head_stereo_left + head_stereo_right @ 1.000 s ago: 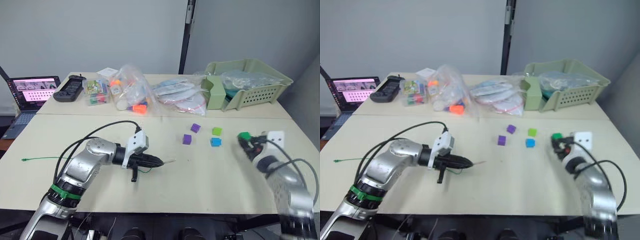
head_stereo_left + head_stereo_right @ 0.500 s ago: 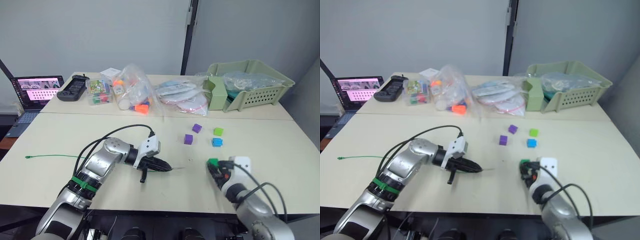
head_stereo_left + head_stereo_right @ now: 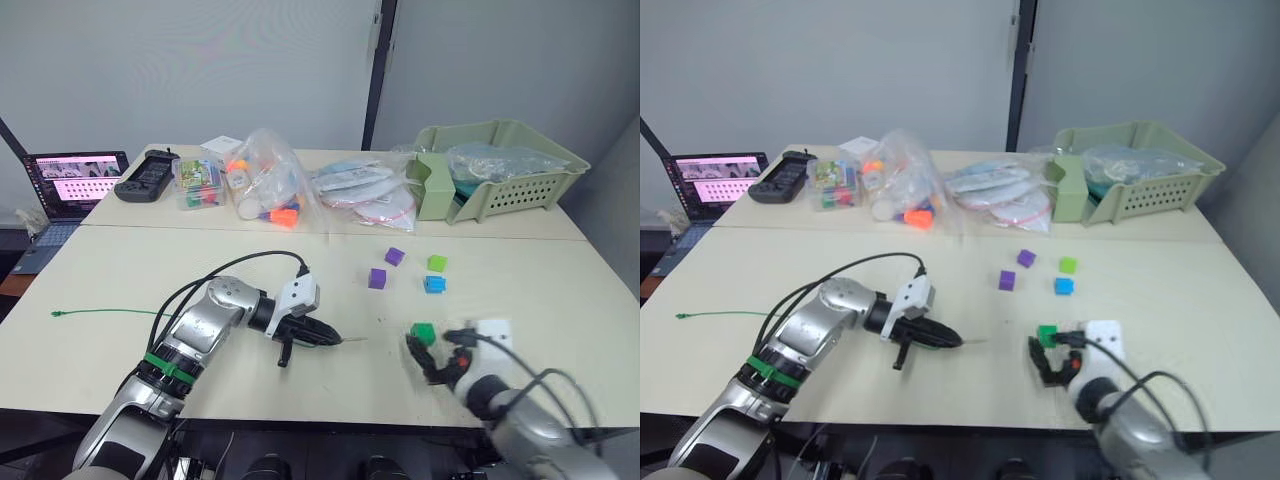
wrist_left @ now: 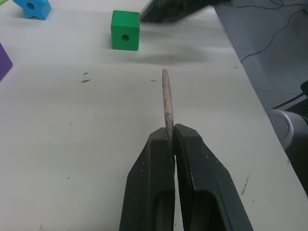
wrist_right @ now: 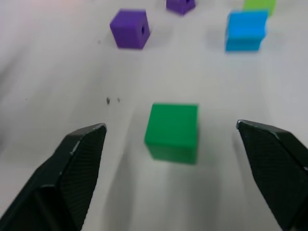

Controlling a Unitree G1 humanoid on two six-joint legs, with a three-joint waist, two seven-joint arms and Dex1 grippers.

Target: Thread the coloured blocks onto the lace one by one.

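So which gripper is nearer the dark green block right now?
Right. The right gripper sits open just in front of the dark green block; the left gripper, shut on the lace, is farther off.

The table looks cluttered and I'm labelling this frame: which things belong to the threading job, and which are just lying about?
Job: lace, tip held by left gripper; dark green block; purple blocks; blue block; lime block.
Lying about: laptop; bagged toys; green basket.

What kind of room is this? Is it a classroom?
Probably a lab or office workroom, not clearly a classroom. A plain table with an open laptop beside it holds bagged toy pieces and a green plastic basket against bare grey walls.
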